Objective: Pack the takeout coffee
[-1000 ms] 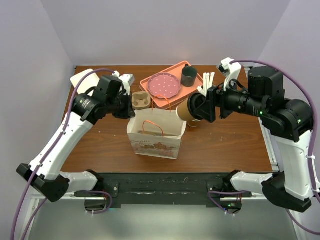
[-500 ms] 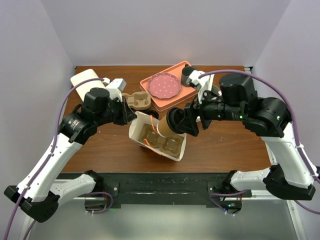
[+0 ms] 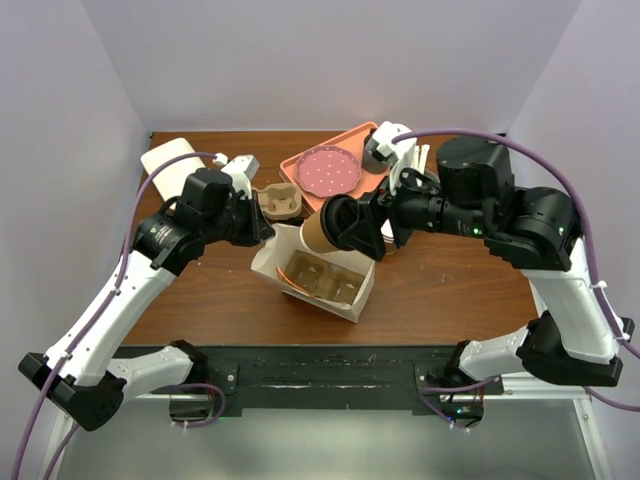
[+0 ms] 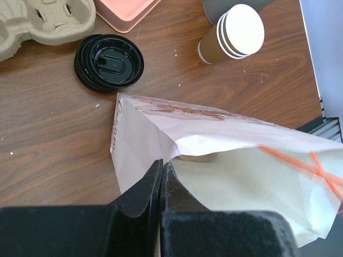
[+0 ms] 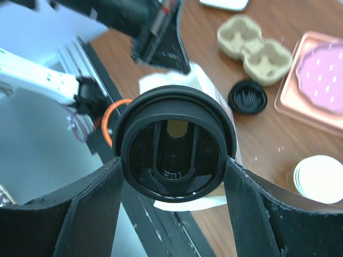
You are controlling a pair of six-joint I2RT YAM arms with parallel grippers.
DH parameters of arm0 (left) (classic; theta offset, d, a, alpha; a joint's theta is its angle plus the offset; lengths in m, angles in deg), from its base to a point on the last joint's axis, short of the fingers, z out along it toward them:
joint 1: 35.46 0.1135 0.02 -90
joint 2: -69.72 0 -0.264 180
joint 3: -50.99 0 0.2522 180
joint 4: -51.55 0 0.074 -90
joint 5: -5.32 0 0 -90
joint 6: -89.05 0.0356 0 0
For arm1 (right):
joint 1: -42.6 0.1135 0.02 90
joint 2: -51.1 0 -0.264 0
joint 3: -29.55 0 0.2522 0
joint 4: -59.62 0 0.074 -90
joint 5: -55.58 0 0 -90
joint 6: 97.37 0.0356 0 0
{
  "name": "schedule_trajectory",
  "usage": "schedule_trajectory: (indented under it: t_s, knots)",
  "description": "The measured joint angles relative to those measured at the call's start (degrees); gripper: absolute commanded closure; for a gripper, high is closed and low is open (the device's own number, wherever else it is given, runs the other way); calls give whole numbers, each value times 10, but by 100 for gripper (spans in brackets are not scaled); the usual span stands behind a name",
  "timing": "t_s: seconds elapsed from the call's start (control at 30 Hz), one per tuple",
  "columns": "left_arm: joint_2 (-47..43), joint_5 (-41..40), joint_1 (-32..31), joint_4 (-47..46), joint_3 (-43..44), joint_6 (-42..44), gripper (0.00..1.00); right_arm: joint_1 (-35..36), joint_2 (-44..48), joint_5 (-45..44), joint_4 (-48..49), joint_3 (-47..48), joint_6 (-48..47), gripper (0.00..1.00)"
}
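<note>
**A:** Where is the coffee point(image 3: 318, 232)?

**B:** In the air, over the far rim of the bag point(image 3: 266, 262). It is tipped on its side, base toward the bag's mouth. The black lid point(image 5: 174, 147) faces the right wrist camera. Whether the base touches the paper cannot be told.

**A:** And what holds it?

**B:** The right gripper point(image 3: 340, 225). Its fingers point(image 5: 91, 214) stand wide apart, one on each side of the lid and pressed against it, so it is gripping the coffee.

**A:** The left gripper point(image 4: 162, 167)?

**B:** Its jaws are closed flat on the bag's rim, pinching the paper at the far left corner. The bag leans toward the near edge with its mouth gaping.

**A:** Anything in the bag?

**B:** A pulp carrier point(image 3: 318, 282) lies inside it.

**A:** What else is on the table point(image 3: 450, 290)?

**B:** A second carrier point(image 4: 43, 21) sits just beyond the bag. A pile of black lids point(image 4: 109, 61) lies beside it. A cup stack point(image 4: 233, 35) stands to the right. The pink tray point(image 3: 300, 165) at the back holds a dotted plate point(image 3: 328, 170).
</note>
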Motion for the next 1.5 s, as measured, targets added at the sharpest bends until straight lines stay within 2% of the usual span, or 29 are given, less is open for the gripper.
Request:
schedule_trajectory:
  t_s: [0.33,0.67,0.93,1.2,1.5]
  knots:
    - [2,-5,0,17,9,0,100,63,-24,-16,38,17,4,73]
    - [3,-7,0,52,23,-24,100,142,-87,-121,30,24,5,73]
    - [9,-7,0,64,29,-25,100,146,-87,-163,83,111,7,74]
    - [14,-10,0,81,41,-36,100,155,-74,-160,100,45,34,74]
    - [28,-5,1,90,50,-70,100,216,-86,-167,37,12,59,75]
